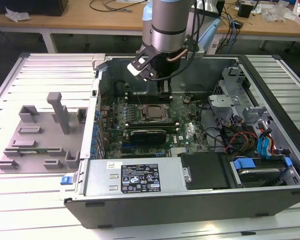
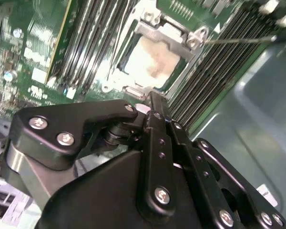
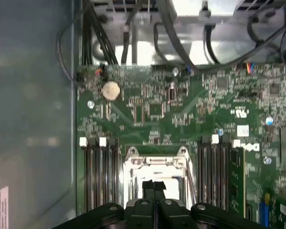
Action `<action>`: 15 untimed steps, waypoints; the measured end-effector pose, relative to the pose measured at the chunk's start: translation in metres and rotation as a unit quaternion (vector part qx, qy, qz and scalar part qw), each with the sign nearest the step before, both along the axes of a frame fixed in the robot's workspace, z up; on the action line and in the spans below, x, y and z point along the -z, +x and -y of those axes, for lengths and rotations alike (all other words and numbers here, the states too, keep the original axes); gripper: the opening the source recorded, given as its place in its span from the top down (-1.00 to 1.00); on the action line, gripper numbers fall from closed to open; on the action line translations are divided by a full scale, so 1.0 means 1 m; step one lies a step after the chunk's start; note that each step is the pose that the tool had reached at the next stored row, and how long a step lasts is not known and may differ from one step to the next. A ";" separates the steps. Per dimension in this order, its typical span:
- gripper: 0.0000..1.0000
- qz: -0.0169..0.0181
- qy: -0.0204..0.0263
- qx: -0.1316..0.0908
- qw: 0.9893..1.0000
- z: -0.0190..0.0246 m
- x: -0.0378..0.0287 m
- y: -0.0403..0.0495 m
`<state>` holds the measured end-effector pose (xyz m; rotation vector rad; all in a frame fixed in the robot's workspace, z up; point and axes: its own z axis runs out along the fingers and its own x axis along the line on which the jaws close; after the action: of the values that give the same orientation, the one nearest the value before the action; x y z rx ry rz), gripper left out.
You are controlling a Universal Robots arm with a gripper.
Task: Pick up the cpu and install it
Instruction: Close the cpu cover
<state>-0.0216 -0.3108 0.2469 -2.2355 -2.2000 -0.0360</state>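
Gripper (image 2: 152, 100) jaws pressed together, holding nothing, tips just above the cpu (image 2: 152, 62) lying inside its socket frame (image 2: 157, 32), memory slots (image 2: 93, 38) flanking both sides.

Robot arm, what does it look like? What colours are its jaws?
The arm is a fat round tube, shiny silver-grey with a dark band and a pale blue cap. A small black-and-white box is fixed at its wrist, with dark cables beside it. The jaws are black metal bars joined like hinges, dotted with shiny silver screws.
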 end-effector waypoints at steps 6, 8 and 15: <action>0.79 -0.006 0.000 0.000 1.000 0.0011 0.0018 -0.0062; 0.79 -0.006 0.001 0.000 1.000 0.0018 0.0036 -0.0088; 0.79 -0.006 0.001 0.000 1.000 0.0022 0.0072 -0.0098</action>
<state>-0.0314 -0.3130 0.2396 -2.2288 -2.1930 -0.0246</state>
